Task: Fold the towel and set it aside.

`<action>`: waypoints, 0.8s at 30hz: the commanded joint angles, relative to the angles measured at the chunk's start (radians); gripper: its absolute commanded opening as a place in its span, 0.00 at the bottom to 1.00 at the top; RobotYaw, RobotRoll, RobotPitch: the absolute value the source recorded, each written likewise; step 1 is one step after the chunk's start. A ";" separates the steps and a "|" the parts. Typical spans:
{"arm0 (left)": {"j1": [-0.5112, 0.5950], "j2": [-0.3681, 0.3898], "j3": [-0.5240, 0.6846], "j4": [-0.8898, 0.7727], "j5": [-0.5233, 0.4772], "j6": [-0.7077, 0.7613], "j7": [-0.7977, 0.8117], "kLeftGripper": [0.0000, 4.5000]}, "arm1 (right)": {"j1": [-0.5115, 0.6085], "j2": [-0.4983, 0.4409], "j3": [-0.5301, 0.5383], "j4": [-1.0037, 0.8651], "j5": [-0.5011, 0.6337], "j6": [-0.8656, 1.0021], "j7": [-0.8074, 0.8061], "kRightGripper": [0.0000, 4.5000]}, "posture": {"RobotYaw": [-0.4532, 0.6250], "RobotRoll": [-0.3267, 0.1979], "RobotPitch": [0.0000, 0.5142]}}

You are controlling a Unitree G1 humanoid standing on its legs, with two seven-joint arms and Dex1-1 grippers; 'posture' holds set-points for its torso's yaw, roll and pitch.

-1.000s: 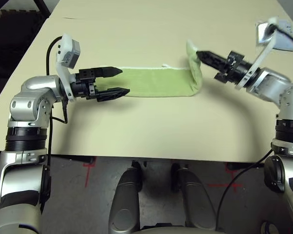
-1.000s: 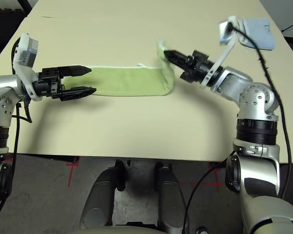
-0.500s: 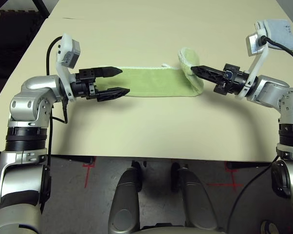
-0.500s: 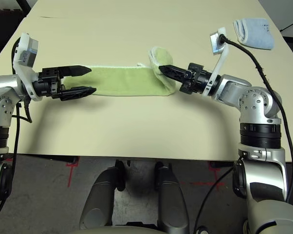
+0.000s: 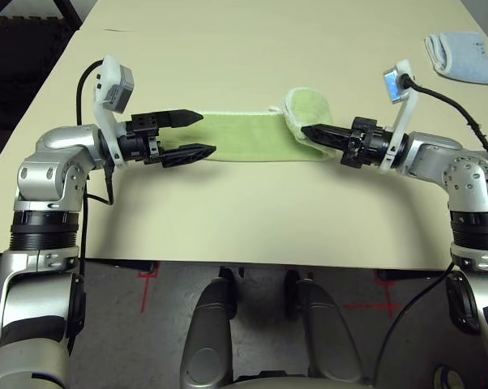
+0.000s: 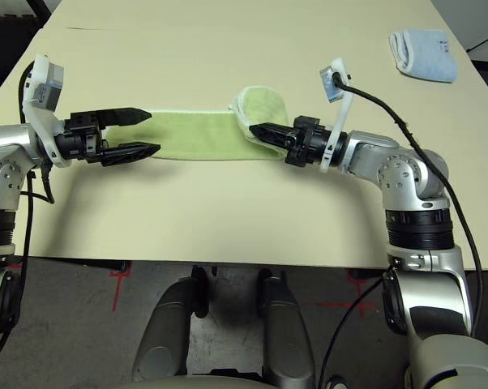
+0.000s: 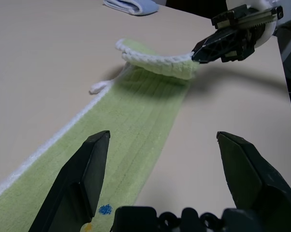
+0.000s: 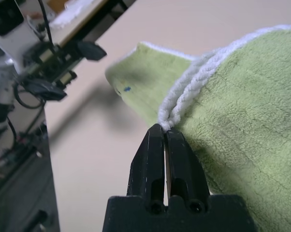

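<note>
Light green towel (image 5: 248, 136) lies as a long strip across the middle of the head-camera frame, flat on the beige table (image 5: 244, 219). White stitched edging runs along its far long edge; a small white label (image 5: 275, 109) sticks out at that edge, centre frame. Right end of the strip is lifted and curled back over itself toward the left, forming a raised loop just right of centre. Small blue mark on the cloth near the left end, seen in the left wrist view (image 7: 105, 210).

Right gripper (image 5: 310, 132) comes in from the right of the frame, pointing left, roughly level, fingers pressed together and pinching the towel's lifted end at the white-edged corner. Right wrist view shows the two black fingertips (image 8: 157, 140) closed tight on the doubled white edging, green terry beside them.

Left gripper (image 5: 197, 134) sits at the left end of the strip, left-centre of the frame, pointing right, fingers spread wide apart, one over the far edge and one at the near edge of the cloth. Nothing between them is gripped; whether they touch the cloth is unclear.

Pale blue folded towel (image 5: 460, 57) lies at the upper right corner of the frame, well apart from the green one.
</note>
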 commanded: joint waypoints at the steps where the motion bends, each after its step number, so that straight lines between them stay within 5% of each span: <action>1: 0.003 -0.002 0.004 -0.004 0.002 -0.024 0.002 1.00 | -0.013 0.021 0.060 0.014 -0.062 -0.034 0.016 0.01 | 0.40 0.62 0.51; 21: -0.001 -0.012 -0.004 0.039 0.007 -0.095 0.003 1.00 | -0.097 0.060 0.270 0.155 -0.388 -0.231 0.135 0.01 | 0.42 0.62 0.51; 24: 0.003 -0.007 -0.002 0.043 0.006 -0.098 -0.004 1.00 | -0.112 0.072 0.283 0.146 -0.414 -0.243 0.141 0.19 | 0.42 0.62 0.51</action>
